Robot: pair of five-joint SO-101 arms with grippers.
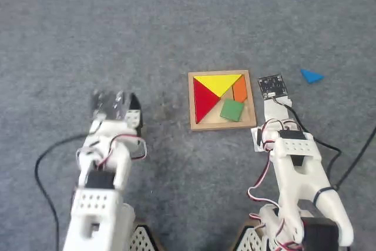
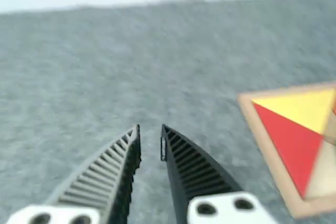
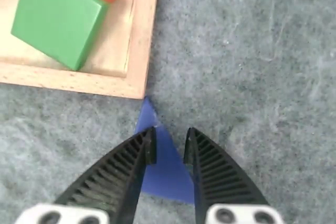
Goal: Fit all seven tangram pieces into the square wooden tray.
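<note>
Spreading under everything, the grey felted tabletop is carrying both arms and the puzzle. The left arm is sitting well to the left of the square wooden tray, and its claw is hanging over bare felt with the fingers parted only a sliver and gripping nothing. The right arm is standing just beside the tray's near right corner. Its claw is pointing down at a near blue triangle. The fingers are showing a narrow gap, one tip overlapping the piece's edge, and I cannot tell whether they are pressing it.

The tray is lying near the middle of the tabletop, holding four pieces. A yellow triangle is filling the far side, a red triangle is filling the left, an orange piece is sitting against the right wall, and a green square is lying tilted on the bare floor. The near blue triangle is lying flat on the felt, its tip touching the tray's corner. A far blue triangle is resting to the right of the tray, well apart from it.
</note>
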